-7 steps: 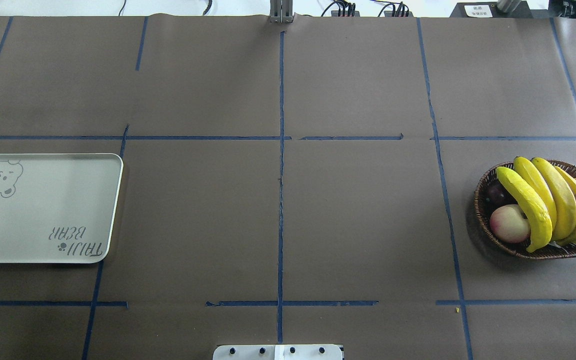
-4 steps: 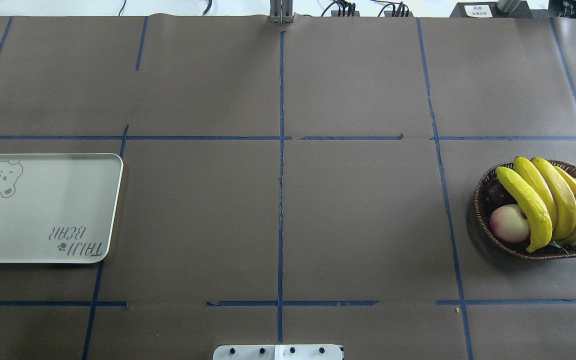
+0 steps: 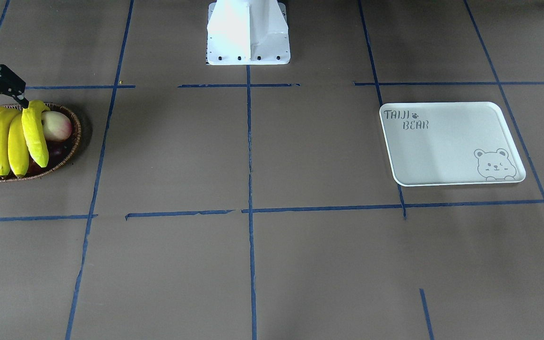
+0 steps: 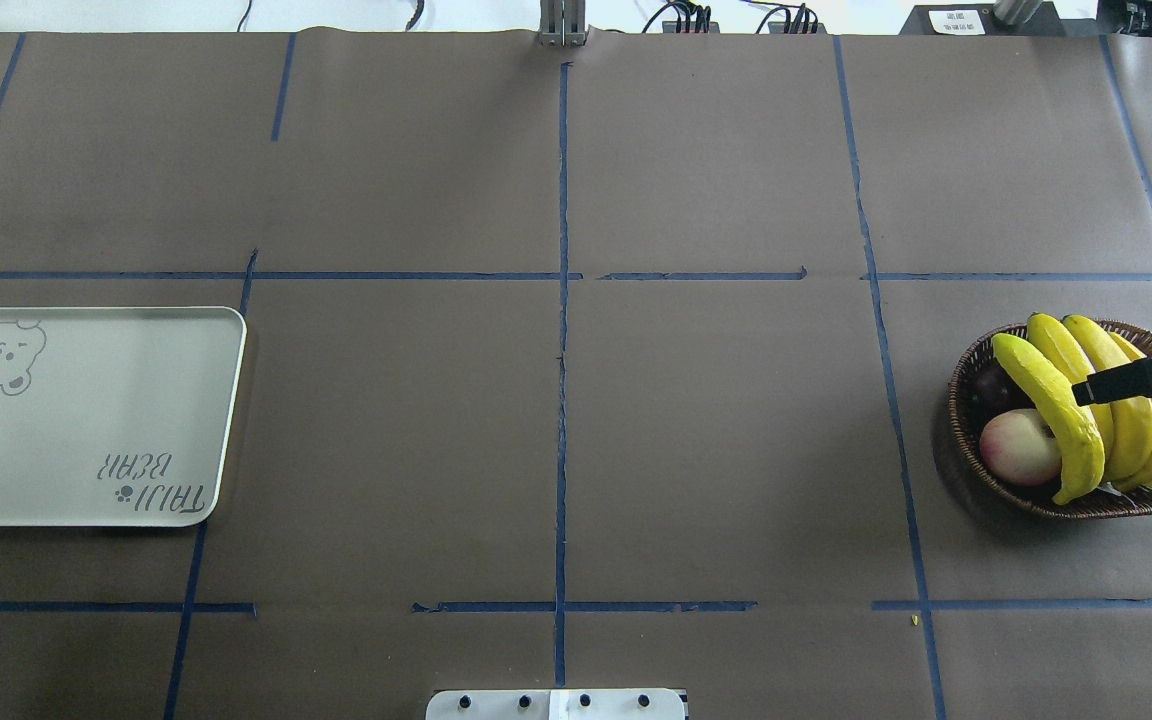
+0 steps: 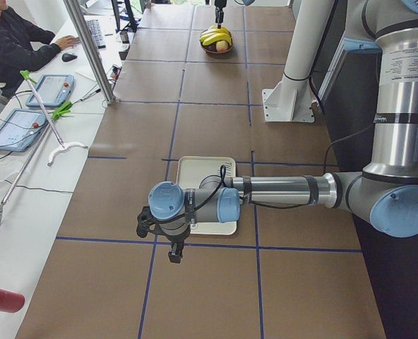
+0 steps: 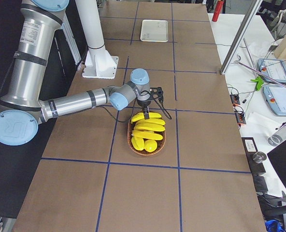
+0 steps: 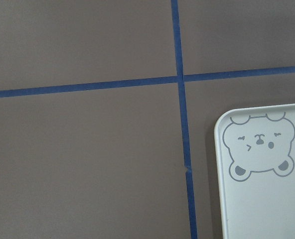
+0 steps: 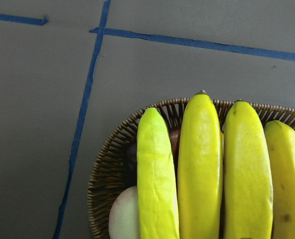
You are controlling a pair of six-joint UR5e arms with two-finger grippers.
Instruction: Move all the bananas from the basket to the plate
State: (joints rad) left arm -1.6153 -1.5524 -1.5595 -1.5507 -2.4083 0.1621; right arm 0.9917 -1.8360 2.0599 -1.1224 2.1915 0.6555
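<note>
Several yellow bananas [image 4: 1086, 400] lie side by side across the brown wicker basket [image 4: 966, 400] at the table's right end; they also show in the front view [image 3: 7, 137] and the right wrist view [image 8: 200, 164]. My right gripper [image 4: 1127, 387] is open and empty above the bananas, its black fingers [image 3: 21, 99] spread over the bunch. The white bear plate [image 4: 86, 420] lies empty at the table's left end. My left gripper [image 5: 170, 244] shows only in the exterior left view, at the plate's outer end; I cannot tell whether it is open or shut.
A pink-red apple [image 4: 1016, 450] and a dark plum [image 4: 991, 385] lie in the basket beside the bananas. The white robot base [image 3: 248, 33] stands at the table's middle edge. Blue tape lines cross the brown table cover. An operator [image 5: 11, 42] sits at a side desk.
My right gripper has come in from the right edge of the overhead view and now hangs open over the bananas. The bananas, basket and plate have not moved.
</note>
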